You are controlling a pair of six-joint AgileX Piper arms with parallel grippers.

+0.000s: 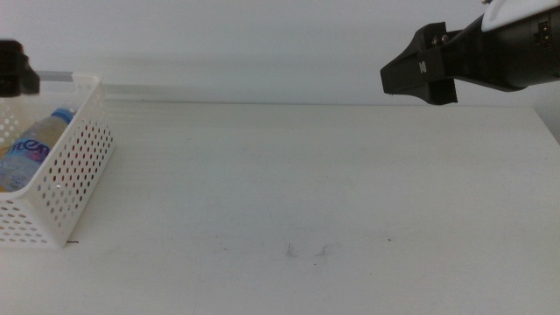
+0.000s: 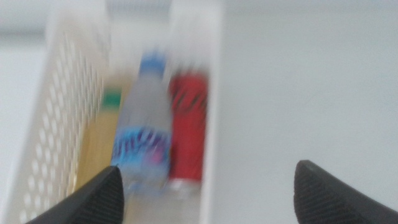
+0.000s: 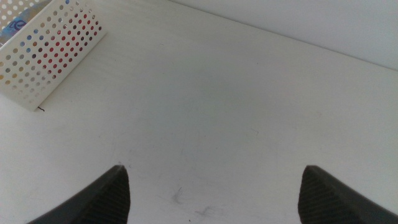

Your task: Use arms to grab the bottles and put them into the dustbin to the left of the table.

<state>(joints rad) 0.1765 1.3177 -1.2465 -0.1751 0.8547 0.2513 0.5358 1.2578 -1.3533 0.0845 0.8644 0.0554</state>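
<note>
The white perforated dustbin [image 1: 66, 175] stands at the table's left edge. In it lie the blue-capped water bottle [image 1: 35, 144], the red can [image 2: 186, 127] and the yellow-liquid bottle [image 2: 99, 140], side by side in the blurred left wrist view. My left gripper [image 2: 208, 193] is open and empty above the dustbin [image 2: 211, 93]; only a bit of it shows at the middle view's left edge [image 1: 16, 70]. My right gripper [image 1: 416, 68] hangs high over the table's back right, open and empty [image 3: 214, 193].
The white table [image 1: 306, 192] has faint scuff marks [image 1: 306, 252] near the front middle. The dustbin also shows far off in the right wrist view [image 3: 50, 53].
</note>
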